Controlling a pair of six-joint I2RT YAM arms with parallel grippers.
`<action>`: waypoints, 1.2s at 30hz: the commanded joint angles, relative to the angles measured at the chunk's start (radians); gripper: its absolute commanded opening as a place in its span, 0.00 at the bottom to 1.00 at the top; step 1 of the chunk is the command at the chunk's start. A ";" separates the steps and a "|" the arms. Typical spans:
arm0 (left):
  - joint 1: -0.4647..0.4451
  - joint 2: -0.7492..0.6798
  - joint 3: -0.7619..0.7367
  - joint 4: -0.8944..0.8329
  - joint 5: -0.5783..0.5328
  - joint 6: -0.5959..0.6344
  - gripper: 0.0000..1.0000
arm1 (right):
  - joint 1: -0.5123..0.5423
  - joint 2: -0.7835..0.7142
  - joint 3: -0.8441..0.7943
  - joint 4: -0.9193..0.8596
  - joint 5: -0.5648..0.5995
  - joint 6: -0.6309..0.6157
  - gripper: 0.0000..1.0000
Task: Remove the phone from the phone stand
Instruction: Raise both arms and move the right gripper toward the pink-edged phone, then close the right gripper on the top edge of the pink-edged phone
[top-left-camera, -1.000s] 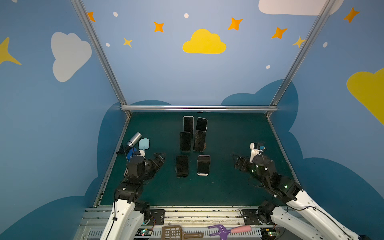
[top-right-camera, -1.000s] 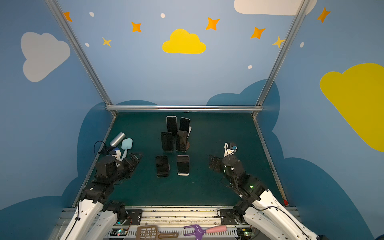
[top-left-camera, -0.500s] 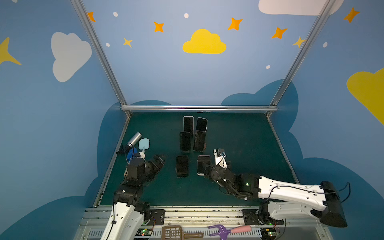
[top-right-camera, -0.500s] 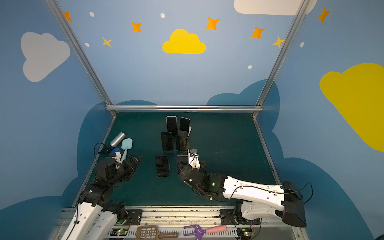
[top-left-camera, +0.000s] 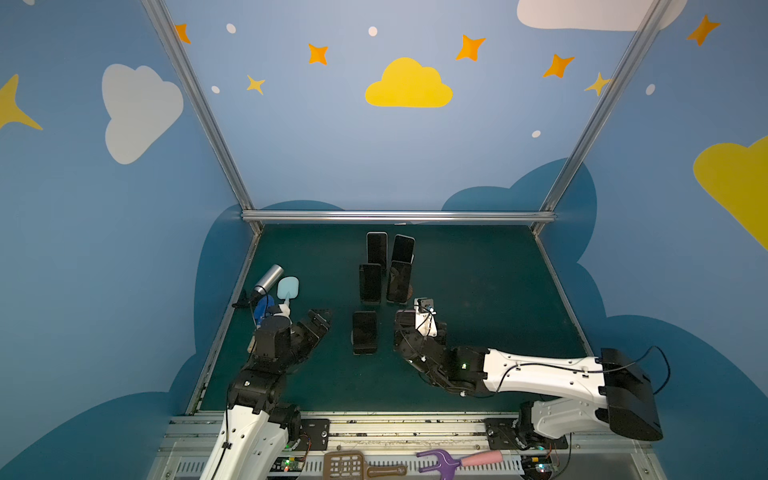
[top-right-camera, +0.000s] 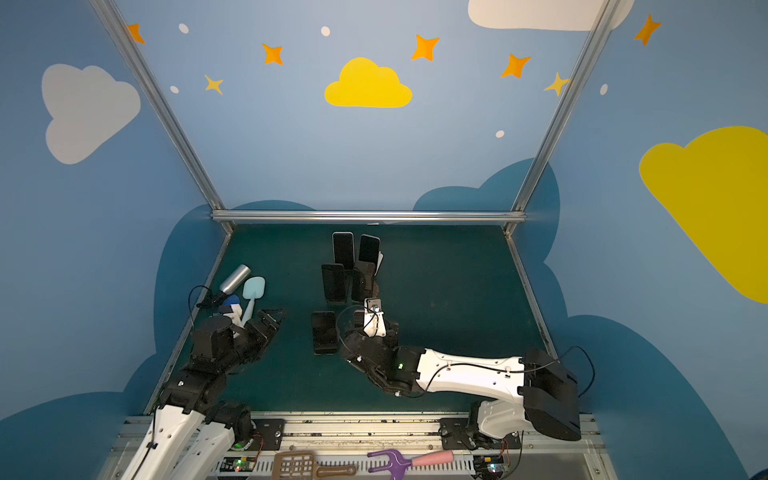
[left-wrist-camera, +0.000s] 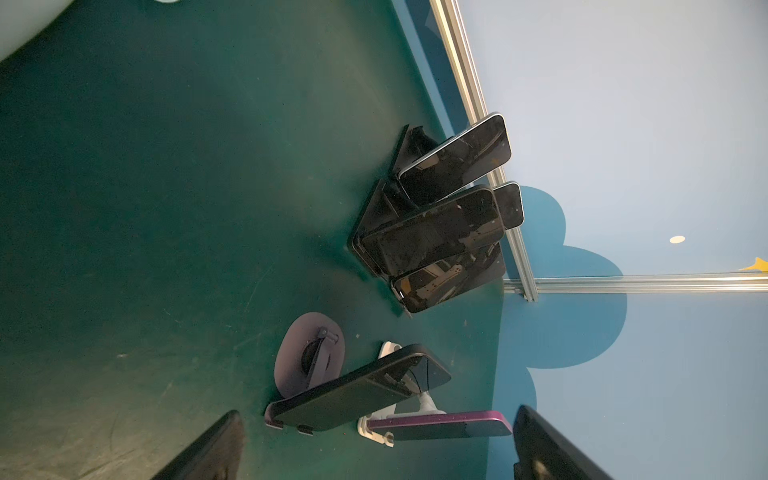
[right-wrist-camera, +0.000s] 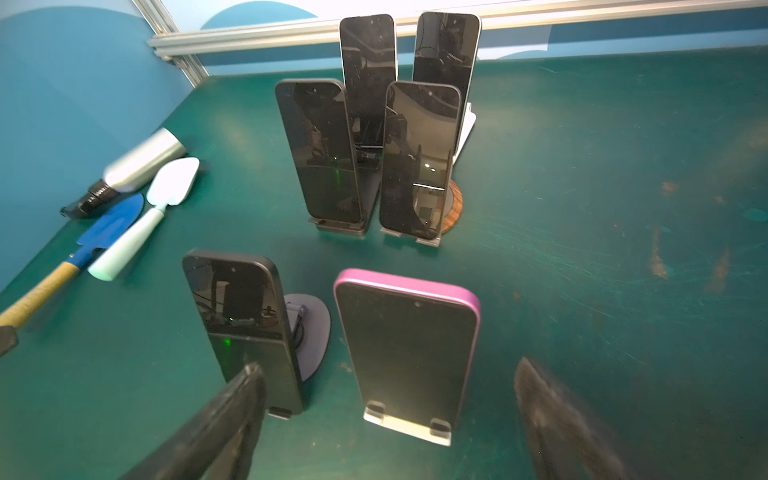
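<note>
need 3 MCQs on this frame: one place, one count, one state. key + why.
1. The pink phone stands in:
A. front row, right
B. back row, left
C. middle row, left

2. Phones on stands:
A. four
B. six
C. eight

3. The right gripper is:
A. shut on the pink phone
B. open, holding nothing
C. shut on a trowel

Key:
1 A: it is in the row nearest the robot, right of the black phone.
2 B: the right wrist view shows three rows of two.
3 B: its fingers are spread wide, clear of the pink phone, which sits in its white stand.
</note>
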 joint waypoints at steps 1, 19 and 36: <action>-0.004 -0.008 0.004 0.005 -0.019 0.018 1.00 | -0.016 0.022 0.038 0.026 0.013 0.001 0.94; -0.008 -0.019 0.004 -0.007 -0.025 0.021 1.00 | -0.052 0.120 0.105 -0.111 0.036 0.102 0.94; -0.009 -0.016 0.002 -0.003 -0.026 0.020 1.00 | -0.119 0.148 0.103 -0.014 -0.067 0.009 0.94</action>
